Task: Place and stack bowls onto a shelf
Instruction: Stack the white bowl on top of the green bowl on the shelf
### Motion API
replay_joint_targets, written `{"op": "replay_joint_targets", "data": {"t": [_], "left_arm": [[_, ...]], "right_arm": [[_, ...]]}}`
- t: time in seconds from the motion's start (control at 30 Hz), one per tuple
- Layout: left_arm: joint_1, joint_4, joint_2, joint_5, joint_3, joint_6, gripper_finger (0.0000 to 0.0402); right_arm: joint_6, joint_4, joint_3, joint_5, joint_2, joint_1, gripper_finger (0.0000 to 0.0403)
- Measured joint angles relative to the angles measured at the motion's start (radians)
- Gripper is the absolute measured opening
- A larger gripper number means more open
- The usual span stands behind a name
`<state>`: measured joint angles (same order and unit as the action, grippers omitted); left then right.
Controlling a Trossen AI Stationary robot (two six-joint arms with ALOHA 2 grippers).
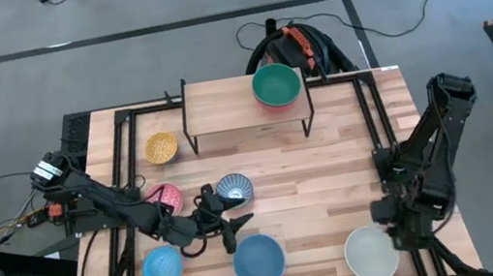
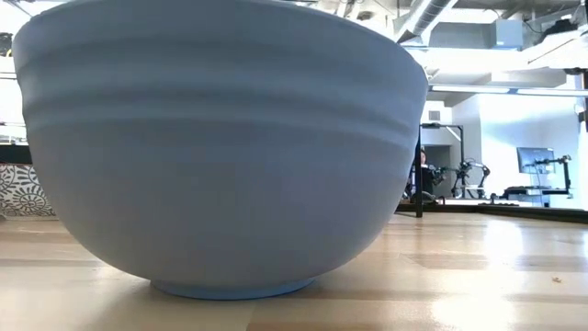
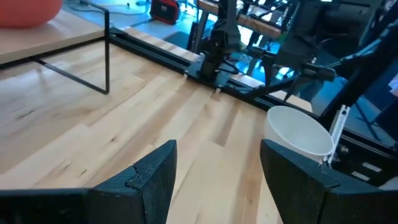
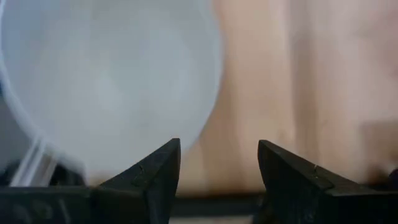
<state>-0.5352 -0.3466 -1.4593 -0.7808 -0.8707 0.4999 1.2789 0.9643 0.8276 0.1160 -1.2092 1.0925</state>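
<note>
The shelf point(image 1: 222, 102) stands at the table's far middle, and on its right part a green bowl point(image 1: 276, 83) sits nested in a red bowl point(image 1: 266, 106). On the table are a yellow bowl point(image 1: 161, 149), a pink bowl point(image 1: 169, 197), a blue-white patterned bowl point(image 1: 235, 190), a light blue bowl point(image 1: 161, 267), a large blue bowl point(image 1: 259, 260) and a cream white bowl point(image 1: 371, 252). My left gripper point(image 1: 228, 221) is open between the patterned and large blue bowls, touching nothing. My right gripper point(image 1: 389, 224) is open over the cream bowl's point(image 4: 106, 81) far right rim.
Black rails point(image 1: 114, 168) frame the table's left and right sides. The large blue bowl point(image 2: 220, 147) fills the low view, with the pink bowl point(image 2: 18, 188) at its left. Bare wood point(image 1: 321, 176) lies between the shelf and the near bowls. The shelf's left part point(image 1: 211, 99) is bare.
</note>
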Motion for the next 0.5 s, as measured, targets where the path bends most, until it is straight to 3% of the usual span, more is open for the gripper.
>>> {"op": "replay_joint_targets", "data": {"t": [0.27, 0.4, 0.5], "left_arm": [[0.043, 0.000, 0.000, 0.027, 0.000, 0.014, 0.0215], [0.051, 0.005, 0.000, 0.037, 0.000, 0.018, 0.0215], [0.051, 0.019, 0.000, 0.037, 0.000, 0.041, 0.0215]], "right_arm": [[-0.034, -0.225, -0.095, 0.010, 0.000, -0.074, 0.0239], [-0.018, -0.211, -0.139, 0.003, -0.003, -0.098, 0.0233], [-0.025, -0.213, -0.147, 0.004, -0.003, -0.121, 0.0205]]}}
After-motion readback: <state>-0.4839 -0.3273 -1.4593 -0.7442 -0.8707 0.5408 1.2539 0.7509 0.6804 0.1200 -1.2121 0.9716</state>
